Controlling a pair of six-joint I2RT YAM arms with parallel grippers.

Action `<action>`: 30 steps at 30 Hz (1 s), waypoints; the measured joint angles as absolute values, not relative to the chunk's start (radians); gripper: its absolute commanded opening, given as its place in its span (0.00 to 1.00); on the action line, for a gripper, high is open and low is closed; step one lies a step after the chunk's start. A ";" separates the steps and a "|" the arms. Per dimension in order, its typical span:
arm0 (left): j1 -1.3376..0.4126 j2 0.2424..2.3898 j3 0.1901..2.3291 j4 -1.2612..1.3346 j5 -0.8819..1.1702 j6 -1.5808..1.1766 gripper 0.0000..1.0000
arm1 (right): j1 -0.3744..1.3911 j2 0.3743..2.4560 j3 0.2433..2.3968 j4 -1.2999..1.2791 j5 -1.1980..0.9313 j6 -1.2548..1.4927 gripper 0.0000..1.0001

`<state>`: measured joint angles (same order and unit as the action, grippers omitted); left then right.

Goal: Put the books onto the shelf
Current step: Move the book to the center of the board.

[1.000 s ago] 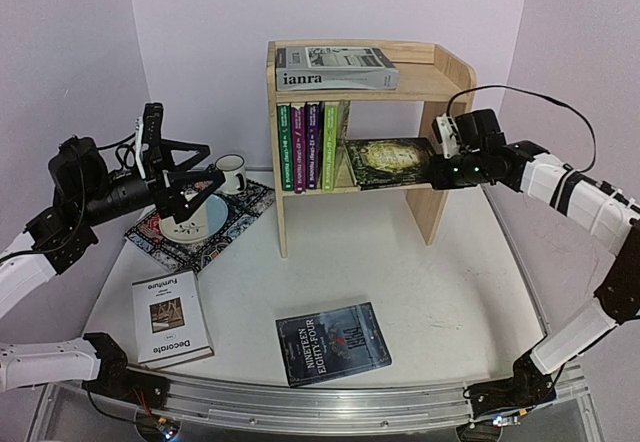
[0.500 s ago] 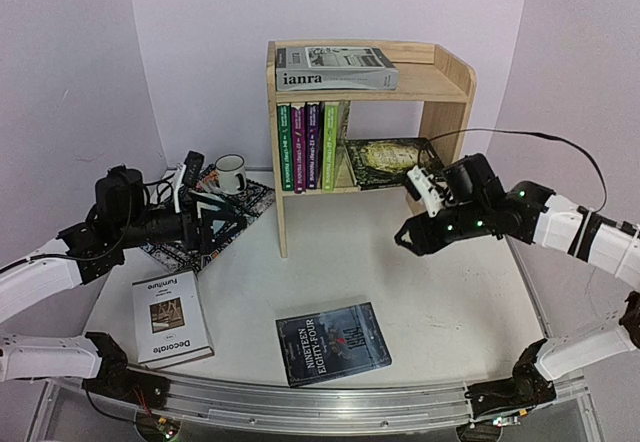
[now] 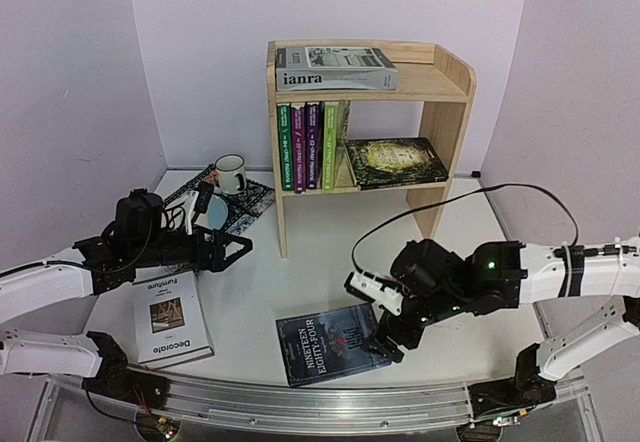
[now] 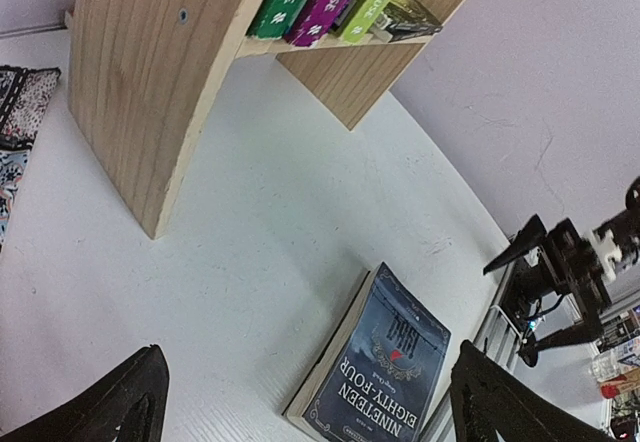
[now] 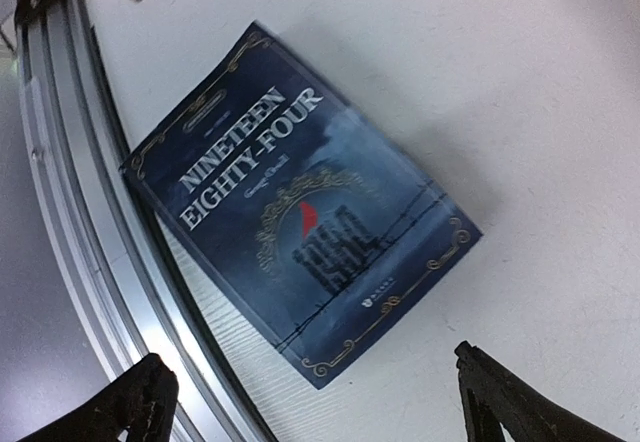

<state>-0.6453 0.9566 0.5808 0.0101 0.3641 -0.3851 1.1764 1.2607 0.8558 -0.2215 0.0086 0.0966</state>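
The pine shelf (image 3: pixel 455 122) holds the grey "ianra" book (image 3: pixel 335 67) on top. On its lower tier stand green and purple paperbacks (image 3: pixel 308 147), with a dark book (image 3: pixel 395 161) lying flat beside them. A dark blue "Nineteen Eighty-Four" book (image 3: pixel 333 343) (image 5: pixel 300 202) (image 4: pixel 385 372) lies near the table's front. The white "Decorate" book (image 3: pixel 172 317) lies at the front left. My right gripper (image 3: pixel 384 335) (image 5: pixel 320 407) hangs open over the blue book's right end, holding nothing. Just above "Decorate", my left gripper (image 3: pixel 226 247) (image 4: pixel 305 417) is open and empty, pointing right.
A patterned black mat (image 3: pixel 245 202) with a white mug (image 3: pixel 231 173) and a blue plate (image 3: pixel 212 214) lies left of the shelf. A metal rail (image 3: pixel 300 408) runs along the front edge. The shelf's side panel (image 4: pixel 150 82) stands close to the left arm.
My right gripper opened, left the dark book on the lower tier and swung down to the blue book. The left arm dropped from over the mat toward "Decorate".
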 measured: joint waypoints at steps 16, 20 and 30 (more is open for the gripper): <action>-0.645 0.971 0.575 0.001 0.240 -0.420 1.00 | 1.406 1.642 0.890 -0.168 0.347 -0.197 0.98; -0.645 0.952 0.568 -0.003 0.211 -0.418 1.00 | 1.406 1.669 0.903 -0.142 0.403 -0.227 0.98; -0.645 0.967 0.568 -0.019 0.177 -0.415 1.00 | 1.408 1.774 0.955 -0.075 0.484 -0.270 0.98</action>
<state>-0.6453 0.9671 0.5678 -0.0195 0.1771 -0.4152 1.4082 1.7738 0.9554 -0.0754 0.4844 -0.2695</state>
